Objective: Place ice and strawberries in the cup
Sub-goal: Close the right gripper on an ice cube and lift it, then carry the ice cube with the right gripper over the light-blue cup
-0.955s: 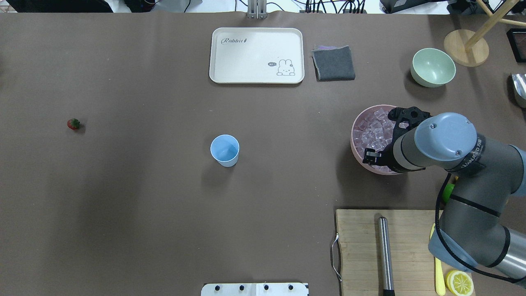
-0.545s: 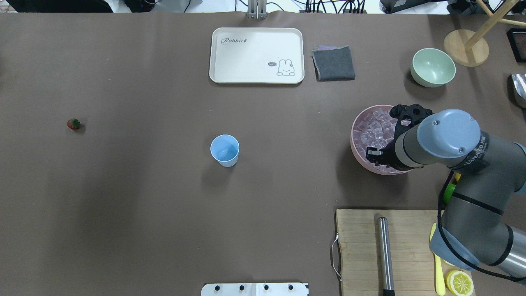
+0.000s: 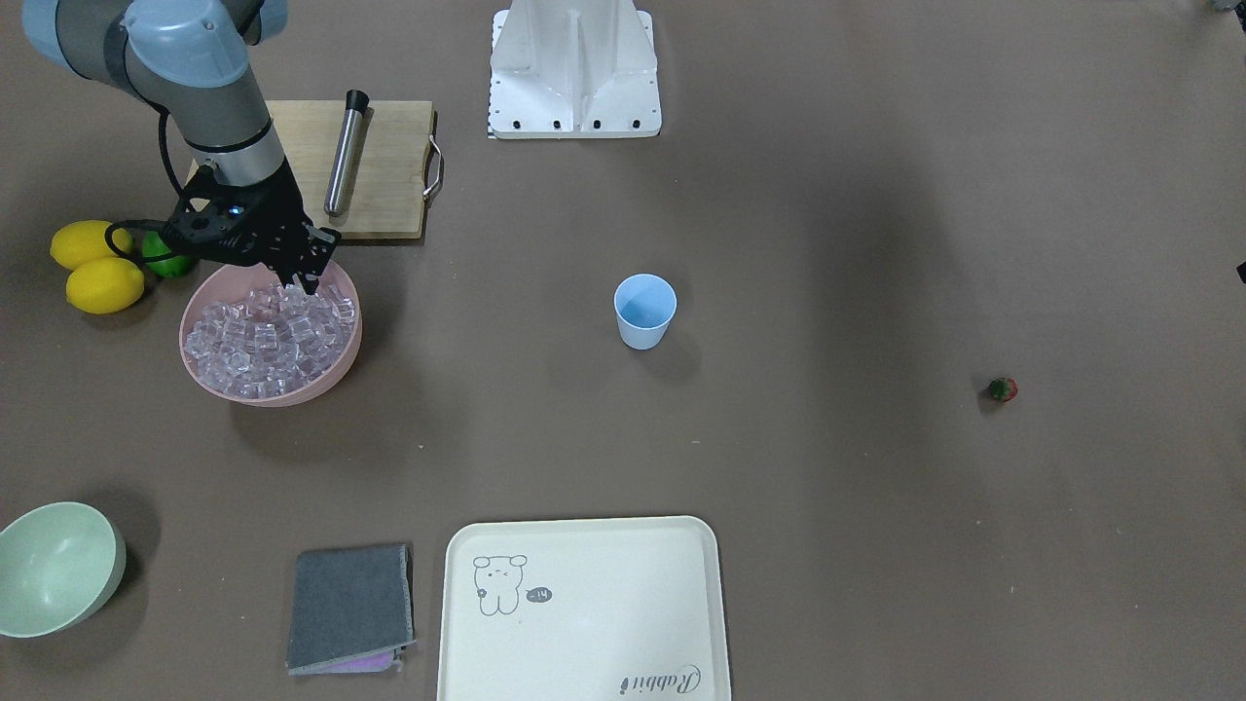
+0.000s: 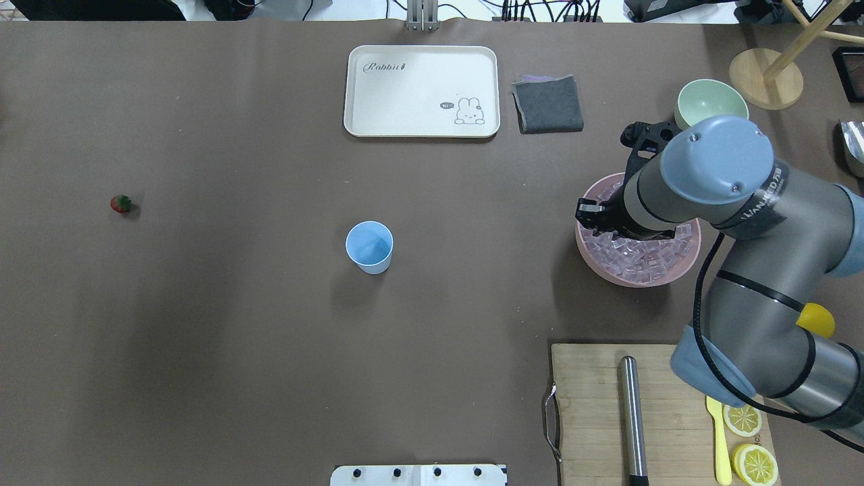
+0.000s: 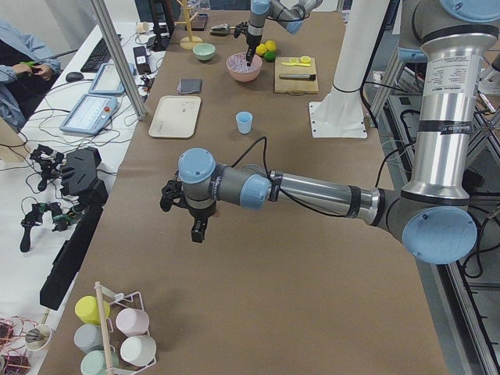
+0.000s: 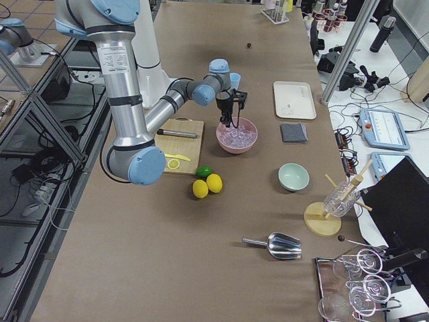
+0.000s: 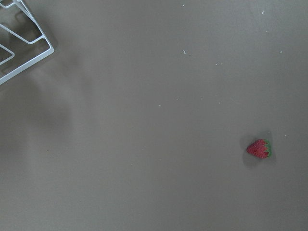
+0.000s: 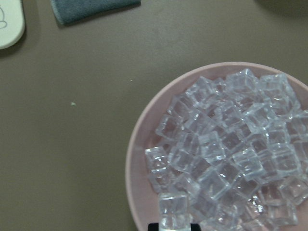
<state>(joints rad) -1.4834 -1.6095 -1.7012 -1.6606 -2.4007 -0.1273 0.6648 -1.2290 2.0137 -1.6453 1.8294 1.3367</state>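
Exterior front-facing: right gripper [image 3: 304, 280] over pink bowl [image 3: 321, 387] of glassy ice [image 3: 255, 336]; tapered blue cup [image 3: 644, 313] mid-table. Right wrist-mounted: claw clenched on one ice cube. Left wrist-mounted: strawberry [image 7: 259, 148] on brown table [image 7: 144, 144]. Exterior left: left gripper [image 5: 187, 219] — empty; whether open or closed cannot be told. Overhead exterior: tray [image 4: 418, 88] lettered "Rabbit".

Brown-covered table [image 4: 202, 337]; white desk [image 5: 19, 269] alongside; tiled floor [image 6: 60, 268].

Cream tray [image 4: 418, 94]: the word "Rabbit" in script at one corner; a drawn bunny's small speech bubble at the opposite corner, lettering too small to read. Right arm [image 4: 756, 202]: printed band of letters, not legible.
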